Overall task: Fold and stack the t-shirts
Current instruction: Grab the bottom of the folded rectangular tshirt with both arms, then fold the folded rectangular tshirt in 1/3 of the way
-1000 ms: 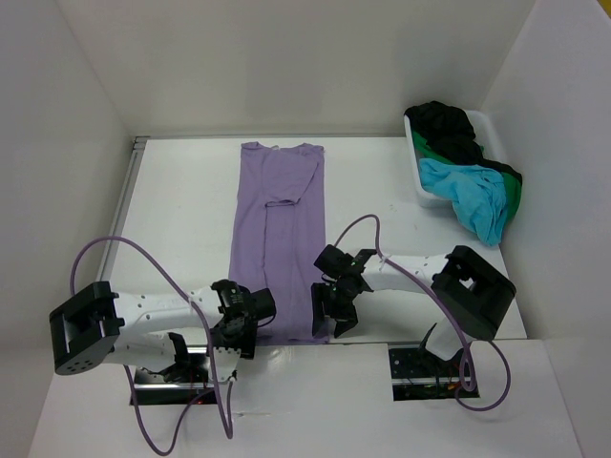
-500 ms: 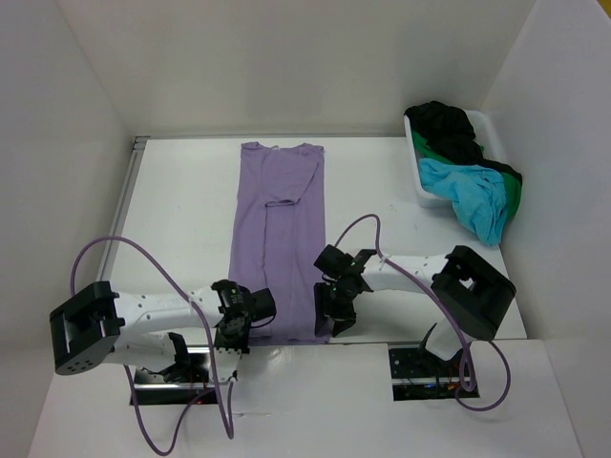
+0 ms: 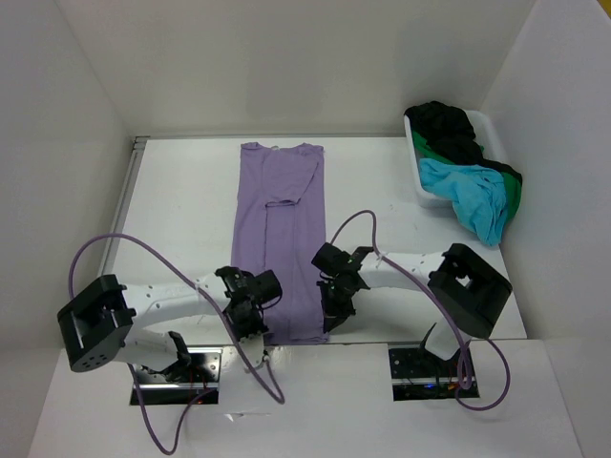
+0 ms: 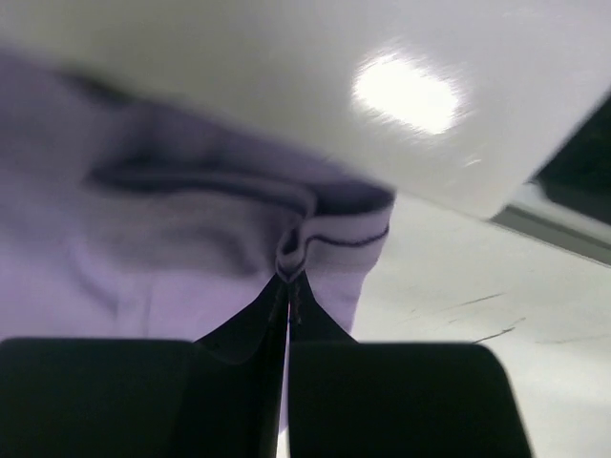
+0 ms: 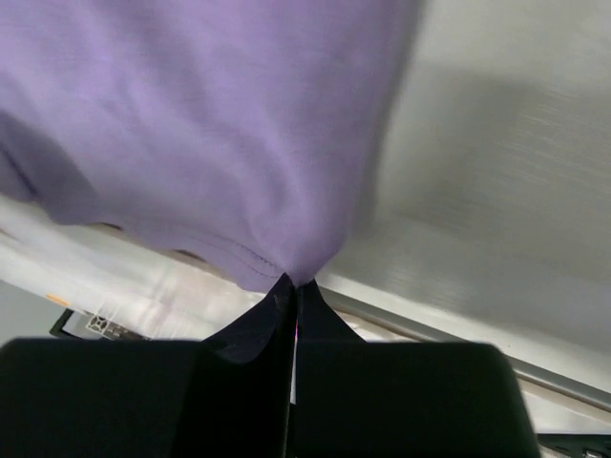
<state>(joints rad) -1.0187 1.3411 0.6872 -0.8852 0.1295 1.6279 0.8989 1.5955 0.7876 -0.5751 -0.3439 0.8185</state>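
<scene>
1. Lavender t-shirt [image 3: 277, 229]: soft thin knit, folded lengthwise into a long narrow strip. It lies flat down the middle of the smooth white table [image 3: 181, 219], collar end far, hem end at the near edge, one sleeve folded in on top.
2. Left gripper [image 4: 288, 286]: black fingers pinched together on the near left hem corner, with the stitched hem bunched at the tips.
3. Right gripper [image 5: 291, 284]: clamped on the near right hem corner, cloth puckered into the tips (both corners may be slightly lifted; the overhead view is too coarse to be sure).
4. White plastic bin [image 3: 416, 167], far right: crumpled black t-shirt [image 3: 449, 126] inside, turquoise t-shirt [image 3: 470, 196] spilling over its rim, green t-shirt [image 3: 514, 196] mostly hidden beneath them.
5. Both wrist views are blurred, and the gripper bodies block their lower parts.
</scene>
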